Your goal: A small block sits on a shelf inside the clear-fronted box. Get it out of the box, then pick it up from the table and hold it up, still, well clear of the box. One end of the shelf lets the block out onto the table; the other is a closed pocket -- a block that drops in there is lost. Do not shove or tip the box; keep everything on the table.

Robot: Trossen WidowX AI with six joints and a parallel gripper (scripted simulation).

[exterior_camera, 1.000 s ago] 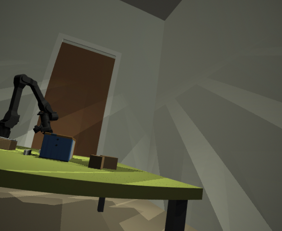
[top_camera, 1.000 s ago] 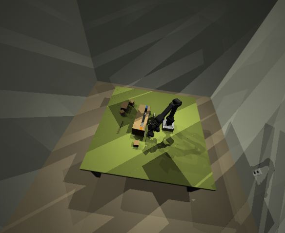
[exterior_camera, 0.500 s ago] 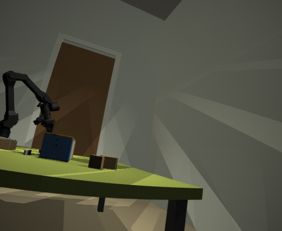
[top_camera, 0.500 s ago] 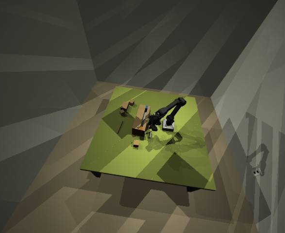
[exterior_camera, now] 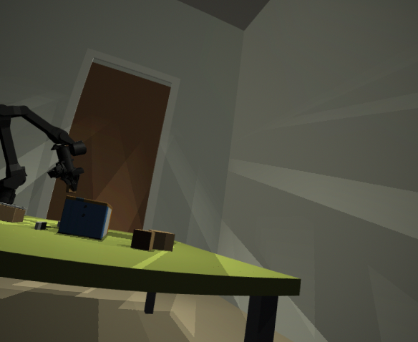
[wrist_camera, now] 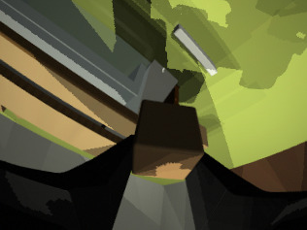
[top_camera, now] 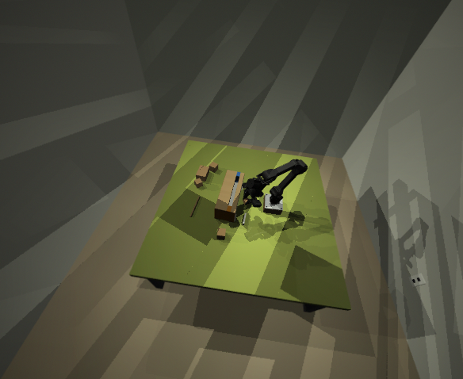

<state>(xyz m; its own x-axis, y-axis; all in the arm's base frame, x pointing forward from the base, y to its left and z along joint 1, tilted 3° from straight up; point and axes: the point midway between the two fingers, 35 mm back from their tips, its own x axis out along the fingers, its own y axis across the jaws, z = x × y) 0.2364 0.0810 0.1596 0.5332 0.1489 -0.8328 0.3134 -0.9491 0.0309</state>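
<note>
The small tan-brown block (wrist_camera: 167, 126) (exterior_camera: 70, 190) is between the fingertips of my gripper (wrist_camera: 160, 144), which is shut on it. In the exterior view the block hangs in the air, higher than the box top. The box (top_camera: 226, 191) (exterior_camera: 84, 219) (wrist_camera: 24, 59) stands upright on the green table (top_camera: 240, 269) (exterior_camera: 187, 260), with a tan top and one blue end. In the top view my gripper is just right of the box, on the robot's side, with small sideways room between them. The shelf inside is not clearly visible.
A pale bar (top_camera: 244, 219) (wrist_camera: 195, 49) lies near the box's near end. A tan block (top_camera: 220, 233) sits beyond that end. Several tan blocks (top_camera: 202, 172) and a thin rod (top_camera: 195, 206) lie left of the box. The robot base (top_camera: 273, 204) is at the right.
</note>
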